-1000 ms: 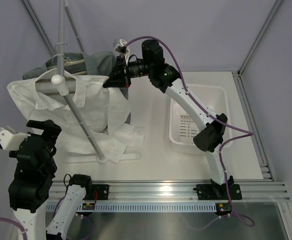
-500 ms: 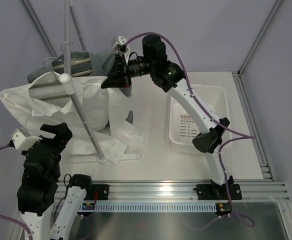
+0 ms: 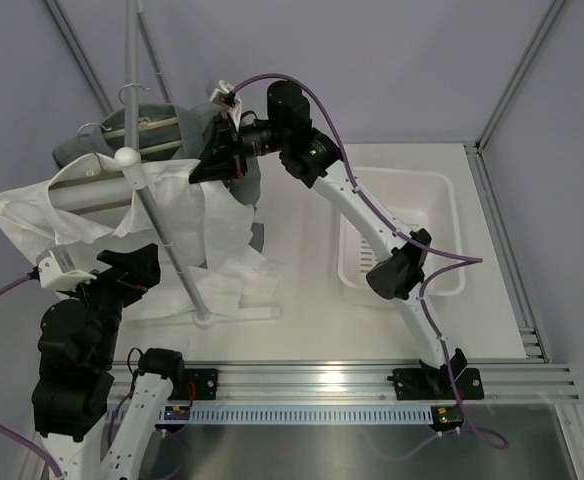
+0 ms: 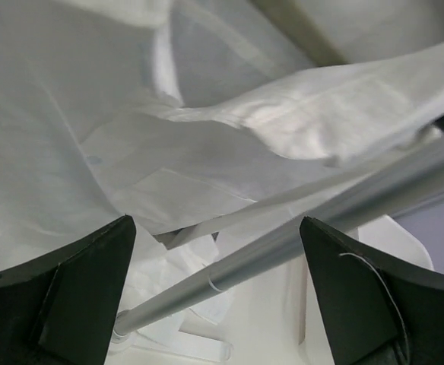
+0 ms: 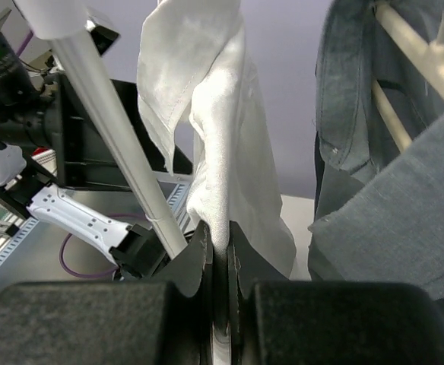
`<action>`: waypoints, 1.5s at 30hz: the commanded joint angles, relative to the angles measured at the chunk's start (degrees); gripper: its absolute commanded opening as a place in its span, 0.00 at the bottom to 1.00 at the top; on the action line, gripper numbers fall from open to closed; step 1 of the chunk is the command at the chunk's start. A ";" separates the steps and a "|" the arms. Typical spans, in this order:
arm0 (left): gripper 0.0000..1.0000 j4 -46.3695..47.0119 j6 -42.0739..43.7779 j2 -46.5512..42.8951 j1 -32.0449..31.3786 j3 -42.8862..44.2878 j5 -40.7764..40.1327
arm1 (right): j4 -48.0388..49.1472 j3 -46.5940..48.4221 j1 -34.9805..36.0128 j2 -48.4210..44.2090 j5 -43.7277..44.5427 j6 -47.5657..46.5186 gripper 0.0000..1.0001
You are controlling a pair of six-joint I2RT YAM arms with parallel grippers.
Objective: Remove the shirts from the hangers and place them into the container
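Observation:
The white shirt (image 3: 92,215) hangs on the rack at the left, its tail trailing onto the table. My right gripper (image 3: 215,160) is shut on the shirt's right edge, and a fold of white cloth (image 5: 214,114) is pinched between its jaws (image 5: 220,239). Behind it hangs the grey-green shirt (image 3: 187,125) (image 5: 389,190) on a light-wood hanger (image 3: 147,128) (image 5: 404,46). My left gripper (image 3: 137,268) stands open below the white shirt (image 4: 93,114), with nothing between its fingers (image 4: 216,224). The white container (image 3: 450,200) sits at the right.
The rack's grey pole (image 3: 162,225) (image 4: 298,236) (image 5: 108,122) slants down to a foot (image 3: 204,318) on the table, crossing just in front of my left gripper. Two metal hooks (image 3: 92,128) show above the shirts. Frame posts stand at the back corners.
My right gripper has pulled the white shirt's edge to the left, and the shirts have swung left with it. My left arm has moved right, closer under the white shirt.

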 commanded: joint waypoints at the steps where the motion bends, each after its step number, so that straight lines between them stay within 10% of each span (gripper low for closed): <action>1: 0.94 2.90 2.32 -2.26 0.08 2.60 6.38 | 6.46 3.48 0.62 0.73 -0.97 3.96 0.00; 28: 0.85 15.98 -0.75 7.40 0.52 5.25 47.94 | 8.49 -74.79 -2.01 -57.24 43.85 -3.42 0.00; 45: 0.86 22.95 -1.73 16.72 0.17 17.97 50.95 | 2.78 -85.03 -5.53 -71.43 46.67 -0.96 0.00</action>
